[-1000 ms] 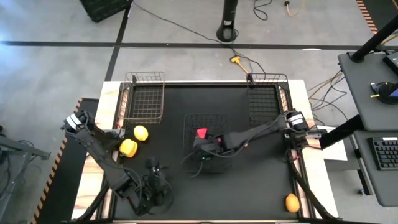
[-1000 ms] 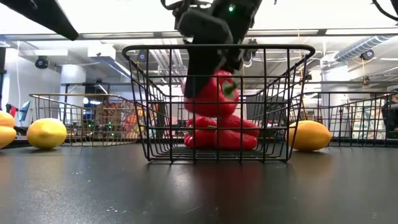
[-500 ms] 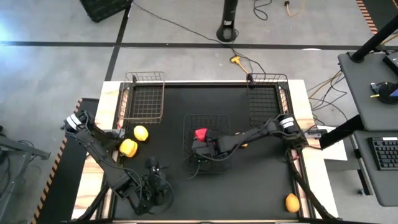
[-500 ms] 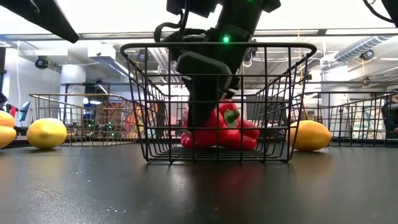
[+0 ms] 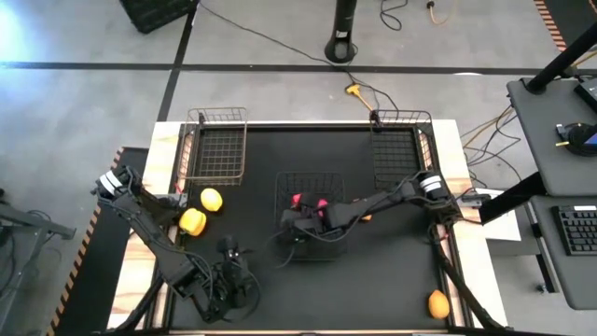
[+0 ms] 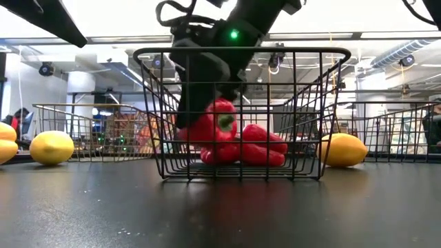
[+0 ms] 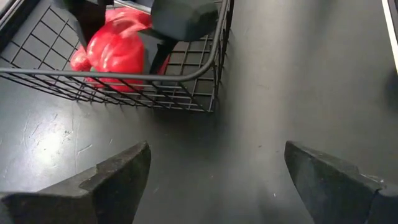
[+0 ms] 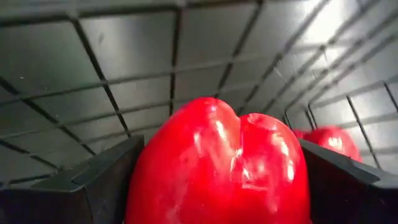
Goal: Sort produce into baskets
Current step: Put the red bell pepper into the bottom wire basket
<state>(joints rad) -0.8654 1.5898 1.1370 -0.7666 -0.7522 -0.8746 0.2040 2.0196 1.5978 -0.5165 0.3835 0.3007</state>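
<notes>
Red pepper (image 8: 221,168) clamped in right claw (image 6: 207,114), low inside middle dark basket (image 6: 241,54)

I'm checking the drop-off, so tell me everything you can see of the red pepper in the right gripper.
The red pepper is glossy, smooth-skinned and lobed, with a green stem showing in the low view. It sits between the right gripper's dark fingers, low inside the dark wire basket at mid-table, beside other red peppers lying on the basket's floor. Whether it touches them or the floor is unclear.
</notes>
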